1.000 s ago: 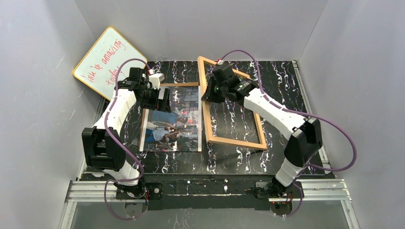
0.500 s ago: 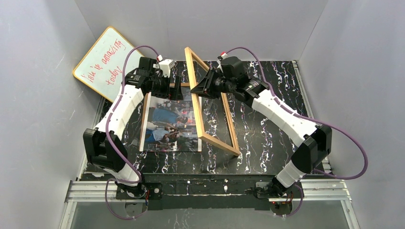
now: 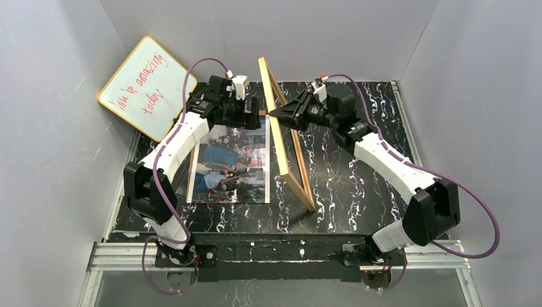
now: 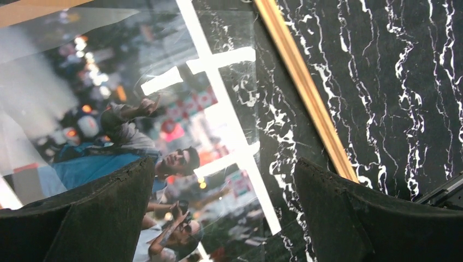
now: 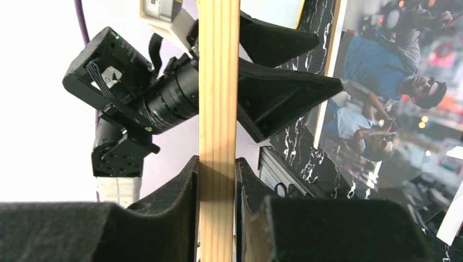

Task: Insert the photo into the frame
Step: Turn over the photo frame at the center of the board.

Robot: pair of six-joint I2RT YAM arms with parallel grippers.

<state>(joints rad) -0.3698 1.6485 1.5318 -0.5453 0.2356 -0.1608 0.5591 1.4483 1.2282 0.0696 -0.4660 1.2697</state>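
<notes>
Where the left wall meets the far corner, note a yellow-rimmed whiteboard (image 3: 144, 83) with red handwriting, leaning there well apart from everything else. Near the middle, find the frame (image 3: 275, 134) up on edge and steeply tilted, just right of the photo (image 3: 230, 167). Gripped on one wood rail by the right gripper (image 5: 218, 164), fingers narrow and pressed to both faces of the wood. Stands directly between the two grippers. On its left side, see the left gripper (image 4: 224, 164) hanging over the photo's far end, fingers spread wide and holding nothing. Find the photo itself flat and face up on the left half of the table (image 3: 364, 121).

From the right wrist, cannot see the whole left gripper: crossed and partly covered by the upright rail, itself cut off at top and bottom. Cannot make out the clear pane from overhead. Hard to read the photo from the left wrist for white glare streaks. Cannot tell what the thin brown strip (image 4: 38, 8) at the photo's far end belongs to.

Underneath, black marble pattern with white veins. Around it, plain grey walls on three sides; along the near edge, a metal rail (image 3: 287, 251) carrying both bases, with purple cables (image 3: 476, 211) looping off the arms.
</notes>
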